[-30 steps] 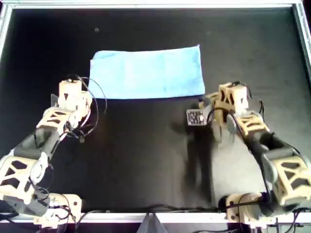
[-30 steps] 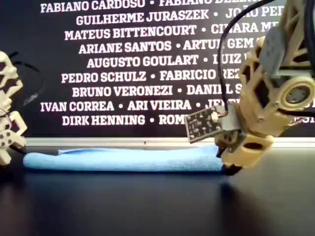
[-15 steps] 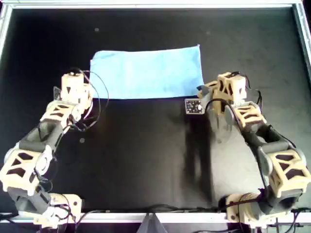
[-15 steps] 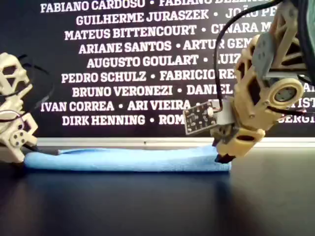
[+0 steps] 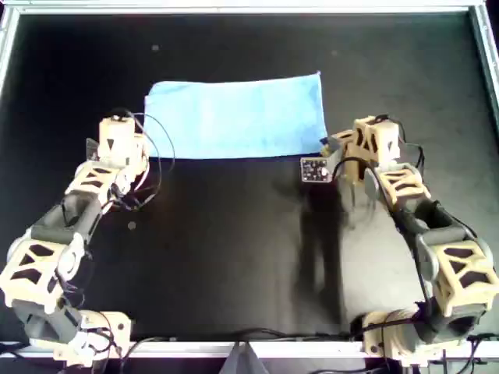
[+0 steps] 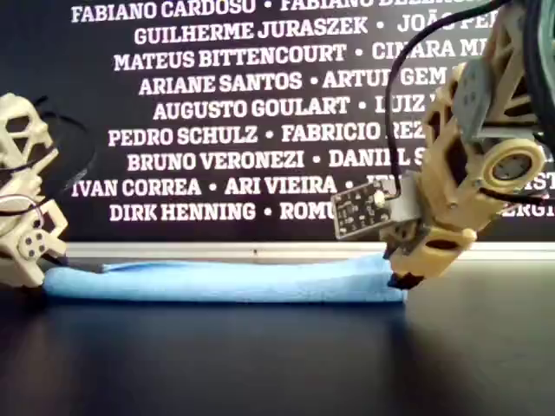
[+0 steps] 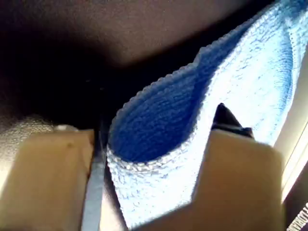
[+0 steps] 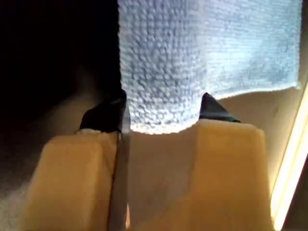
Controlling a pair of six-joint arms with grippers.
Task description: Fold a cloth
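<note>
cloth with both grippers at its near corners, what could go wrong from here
The cloth is already doubled: the left gripper has an open layer between its fingers and might pinch only one.

The right gripper straddles just the corner's edge, a shallow bite that could slip on lifting.

Both jaws stand open low over the black mat, so closing might scrape it.

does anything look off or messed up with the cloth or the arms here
Nothing stands out. The cloth lies flat as a neat folded strip on the black table, edges fairly straight. The left gripper and right gripper each sit open at a near corner of it, cloth between the jaws.
</note>
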